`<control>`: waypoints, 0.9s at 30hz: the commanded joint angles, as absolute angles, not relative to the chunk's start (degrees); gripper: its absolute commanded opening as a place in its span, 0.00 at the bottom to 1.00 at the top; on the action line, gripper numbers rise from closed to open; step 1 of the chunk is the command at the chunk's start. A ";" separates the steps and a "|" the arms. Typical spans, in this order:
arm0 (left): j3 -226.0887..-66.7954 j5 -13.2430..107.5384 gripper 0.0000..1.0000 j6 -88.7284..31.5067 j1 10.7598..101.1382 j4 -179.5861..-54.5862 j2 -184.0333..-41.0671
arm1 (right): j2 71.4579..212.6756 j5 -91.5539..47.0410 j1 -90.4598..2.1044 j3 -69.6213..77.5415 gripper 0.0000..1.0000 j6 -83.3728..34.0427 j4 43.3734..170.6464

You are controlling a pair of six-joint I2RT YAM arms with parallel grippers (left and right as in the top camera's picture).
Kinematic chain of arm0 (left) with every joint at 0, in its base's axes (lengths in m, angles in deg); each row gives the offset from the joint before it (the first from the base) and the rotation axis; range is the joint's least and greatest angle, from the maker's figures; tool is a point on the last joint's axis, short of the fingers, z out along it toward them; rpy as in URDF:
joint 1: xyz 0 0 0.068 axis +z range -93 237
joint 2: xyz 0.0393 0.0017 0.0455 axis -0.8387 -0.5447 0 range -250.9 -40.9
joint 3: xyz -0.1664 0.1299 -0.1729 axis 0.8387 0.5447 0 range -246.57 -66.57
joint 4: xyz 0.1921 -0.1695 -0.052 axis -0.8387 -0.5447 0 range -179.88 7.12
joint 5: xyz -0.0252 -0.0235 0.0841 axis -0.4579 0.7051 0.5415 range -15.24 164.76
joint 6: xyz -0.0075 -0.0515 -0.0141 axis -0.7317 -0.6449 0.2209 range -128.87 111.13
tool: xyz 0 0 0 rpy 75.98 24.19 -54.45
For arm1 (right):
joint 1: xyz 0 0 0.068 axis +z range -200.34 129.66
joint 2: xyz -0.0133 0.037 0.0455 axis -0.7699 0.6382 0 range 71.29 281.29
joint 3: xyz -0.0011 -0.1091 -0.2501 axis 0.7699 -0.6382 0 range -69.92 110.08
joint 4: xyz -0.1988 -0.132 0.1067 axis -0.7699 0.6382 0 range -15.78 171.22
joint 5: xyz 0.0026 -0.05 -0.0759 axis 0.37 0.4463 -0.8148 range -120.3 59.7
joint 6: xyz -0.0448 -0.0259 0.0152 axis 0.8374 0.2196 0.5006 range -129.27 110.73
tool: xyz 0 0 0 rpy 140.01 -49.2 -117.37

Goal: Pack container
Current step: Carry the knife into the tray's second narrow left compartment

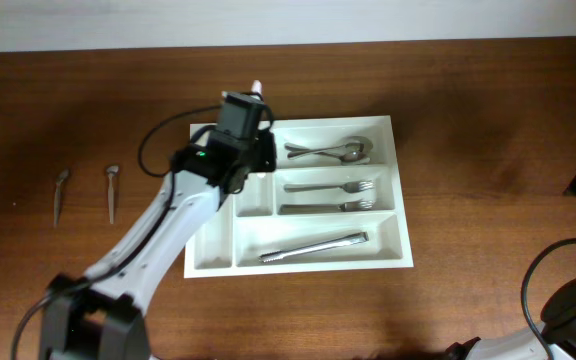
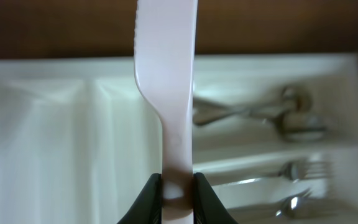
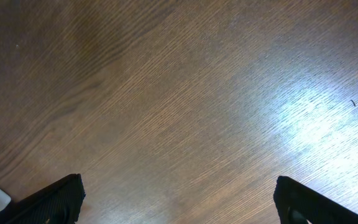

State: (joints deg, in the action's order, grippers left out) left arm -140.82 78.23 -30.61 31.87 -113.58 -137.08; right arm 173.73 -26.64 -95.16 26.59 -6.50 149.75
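At the near right the right gripper [image 3: 179,196] hung over bare table [image 3: 166,93], fingers spread wide and empty. The white tray [image 1: 208,255] sat mid-table: tongs [image 1: 316,247] in its long near slot, two forks [image 1: 333,187] in the middle one, spoons [image 1: 333,152] in the far one. Over its far left corner the left gripper [image 2: 178,190] pinched a white plastic knife [image 2: 166,74] by the handle, blade pointing far
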 commanded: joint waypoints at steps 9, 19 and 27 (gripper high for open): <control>-141.35 83.08 0.07 -28.51 31.44 -115.35 -142.92 | 173.53 -27.36 -94.98 26.53 0.99 -6.96 149.60; -141.35 83.39 0.10 -30.04 31.37 -119.79 -143.14 | 173.53 -27.36 -94.98 26.53 0.99 -6.96 149.60; -141.35 83.36 0.13 -30.02 31.37 -119.85 -143.16 | 173.53 -27.36 -94.98 26.53 0.99 -6.96 149.62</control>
State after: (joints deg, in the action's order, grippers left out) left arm -140.82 82.58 -29.50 31.50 -119.74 -142.70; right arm 173.73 -26.64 -95.16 26.59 -6.50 149.75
